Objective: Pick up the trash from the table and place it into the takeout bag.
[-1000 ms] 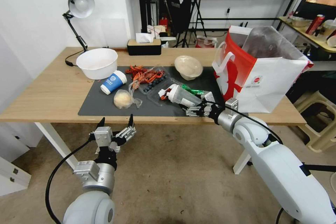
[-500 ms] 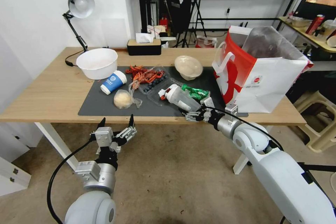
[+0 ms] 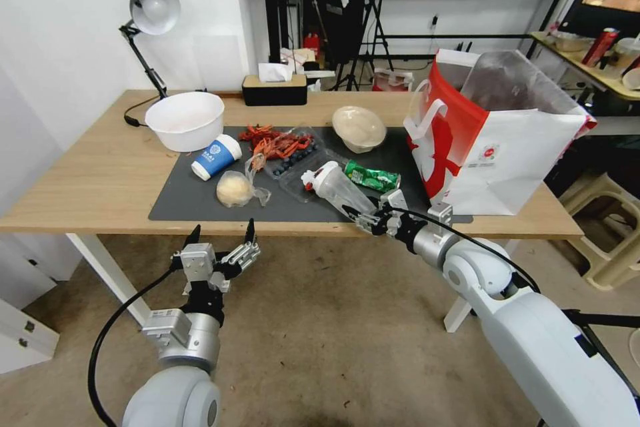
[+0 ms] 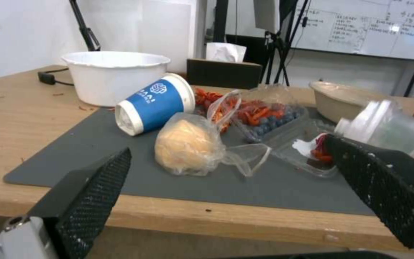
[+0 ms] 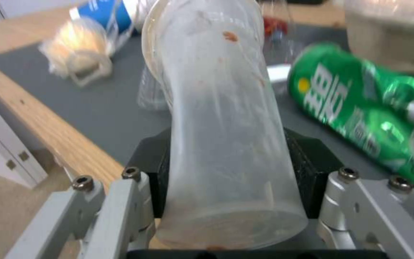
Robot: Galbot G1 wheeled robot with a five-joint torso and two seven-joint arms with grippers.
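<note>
My right gripper is at the table's front edge, shut on the base end of the clear plastic cup. In the right wrist view, the cup lies pinched between the black pads. The crushed green can lies just beyond it on the dark mat. The beige bowl, crayfish shells, clear trays, blue-and-white paper cup and bagged bun lie scattered on the mat. The takeout bag stands open at the right. My left gripper hangs open just in front of the table's front edge.
A white bowl, a desk lamp and a tissue box stand at the back left of the table. A beige stool stands on the floor to the right of the table. In the left wrist view, the bun lies ahead of the open fingers.
My right gripper has closed on the clear cup. The left arm has stayed still.
</note>
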